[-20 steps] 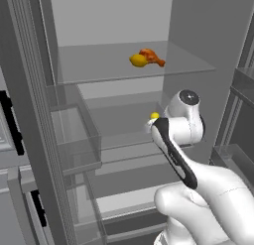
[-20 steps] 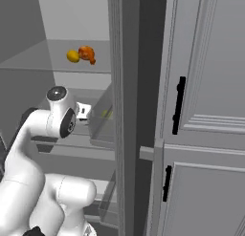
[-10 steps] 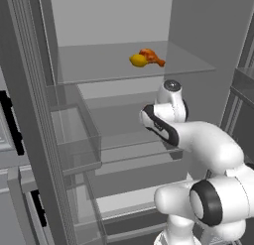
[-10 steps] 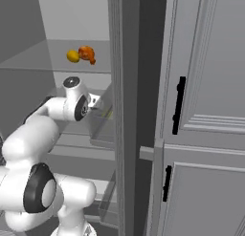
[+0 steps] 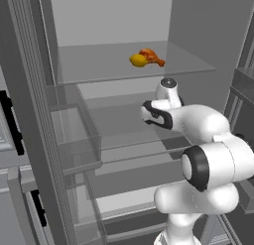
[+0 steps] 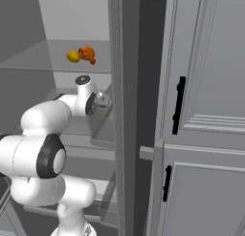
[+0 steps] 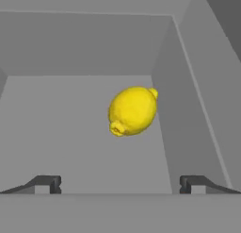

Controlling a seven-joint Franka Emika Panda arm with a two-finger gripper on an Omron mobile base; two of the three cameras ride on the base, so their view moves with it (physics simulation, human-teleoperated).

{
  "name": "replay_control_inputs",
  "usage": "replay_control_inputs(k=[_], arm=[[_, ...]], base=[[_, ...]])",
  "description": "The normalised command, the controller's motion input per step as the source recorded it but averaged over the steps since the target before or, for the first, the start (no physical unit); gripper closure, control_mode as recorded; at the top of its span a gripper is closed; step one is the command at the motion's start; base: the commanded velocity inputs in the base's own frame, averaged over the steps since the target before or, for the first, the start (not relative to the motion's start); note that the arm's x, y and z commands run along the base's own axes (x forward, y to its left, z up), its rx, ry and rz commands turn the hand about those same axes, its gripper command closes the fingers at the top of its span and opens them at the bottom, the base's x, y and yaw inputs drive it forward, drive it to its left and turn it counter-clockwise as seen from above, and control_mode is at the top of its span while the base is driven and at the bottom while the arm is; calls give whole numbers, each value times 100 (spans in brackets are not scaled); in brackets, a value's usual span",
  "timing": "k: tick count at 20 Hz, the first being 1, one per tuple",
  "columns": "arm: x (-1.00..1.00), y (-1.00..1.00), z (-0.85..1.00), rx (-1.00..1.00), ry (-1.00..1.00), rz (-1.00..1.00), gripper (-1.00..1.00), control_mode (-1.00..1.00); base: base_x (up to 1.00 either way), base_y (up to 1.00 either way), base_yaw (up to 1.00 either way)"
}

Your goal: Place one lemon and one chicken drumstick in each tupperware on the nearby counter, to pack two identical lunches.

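Lying aslant, lemon tip upper-right, nub lower-left.

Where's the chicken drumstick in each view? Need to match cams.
Left base view: chicken drumstick on the upper glass shelf, upper centre, right of a lemon.
Right base view: upper left, same shelf, right of that lemon.
Hand view: not in it.
Shared landmark: the upper-shelf lemon.

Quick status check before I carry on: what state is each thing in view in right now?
Pincer: open, empty, pointed at the lemon ahead.
Lower-shelf lemon: lying on its side, untouched.
Top-shelf lemon: on the glass shelf, beside the drumstick.
Chicken drumstick: lying on the top shelf.
Fridge shelf: exposed, fridge standing open.
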Motion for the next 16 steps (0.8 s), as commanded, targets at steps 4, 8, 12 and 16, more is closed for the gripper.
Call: replay_control_inputs(k=[4,8,12,16], arm=[[45,1,-42,0,0,0,-100,-100],[46,0,-11,0,0,0,-100,-100],[51,0,40,0,10,-3,-100,-100],[90,0,-8,0,11,-7,-100,-100]], base=[[0,0,0],[0,0,0],[0,0,0],[0,0,0]])
